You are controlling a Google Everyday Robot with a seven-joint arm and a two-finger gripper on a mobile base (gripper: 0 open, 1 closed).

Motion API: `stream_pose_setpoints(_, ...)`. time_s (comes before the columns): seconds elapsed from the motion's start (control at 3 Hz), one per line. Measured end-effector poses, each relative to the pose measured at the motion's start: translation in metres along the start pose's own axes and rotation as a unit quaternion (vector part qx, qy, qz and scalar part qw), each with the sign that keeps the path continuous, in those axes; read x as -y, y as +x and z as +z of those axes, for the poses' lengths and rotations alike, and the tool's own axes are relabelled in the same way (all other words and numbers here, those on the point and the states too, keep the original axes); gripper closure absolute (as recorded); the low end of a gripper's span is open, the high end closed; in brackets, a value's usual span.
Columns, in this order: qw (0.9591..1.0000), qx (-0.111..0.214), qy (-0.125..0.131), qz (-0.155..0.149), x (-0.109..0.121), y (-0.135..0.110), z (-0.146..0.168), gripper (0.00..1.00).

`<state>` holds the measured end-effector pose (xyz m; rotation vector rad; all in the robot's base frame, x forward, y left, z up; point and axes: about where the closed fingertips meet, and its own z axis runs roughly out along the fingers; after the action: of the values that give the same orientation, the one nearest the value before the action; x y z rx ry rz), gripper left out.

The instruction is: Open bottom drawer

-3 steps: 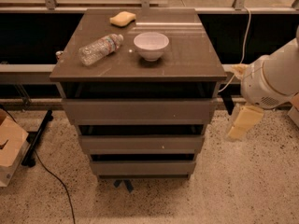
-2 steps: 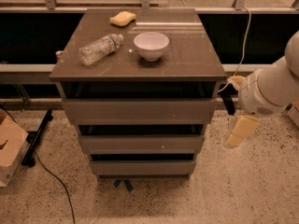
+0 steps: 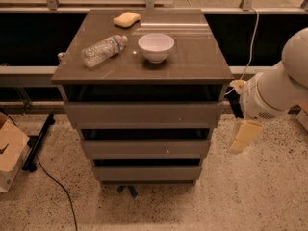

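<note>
Currently the cream-coloured gripper (image 3: 242,139) hangs right of the grey-brown three-drawer cabinet (image 3: 202,67), level with the top drawer and clear of it; open or closed, can't tell. The plain grey-brown flat-fronted bottom drawer (image 3: 147,173) is lowest in the stack, pushed in. On top: white round bowl (image 3: 156,46), clear plastic bottle (image 3: 103,50) lying on its side, yellow sponge (image 3: 127,19) at the back.
</note>
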<state>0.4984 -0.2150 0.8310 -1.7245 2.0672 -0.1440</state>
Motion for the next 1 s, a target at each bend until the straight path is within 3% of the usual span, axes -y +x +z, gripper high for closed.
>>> stream_pose_setpoints(0.67,0.9994,0.010,-0.029,-0.017,-0.030,-0.003,0.069,0.00)
stream_pose_setpoints(1.0,0.9987,0.027,-0.041,-0.007,-0.053,0.001,0.120,0.00)
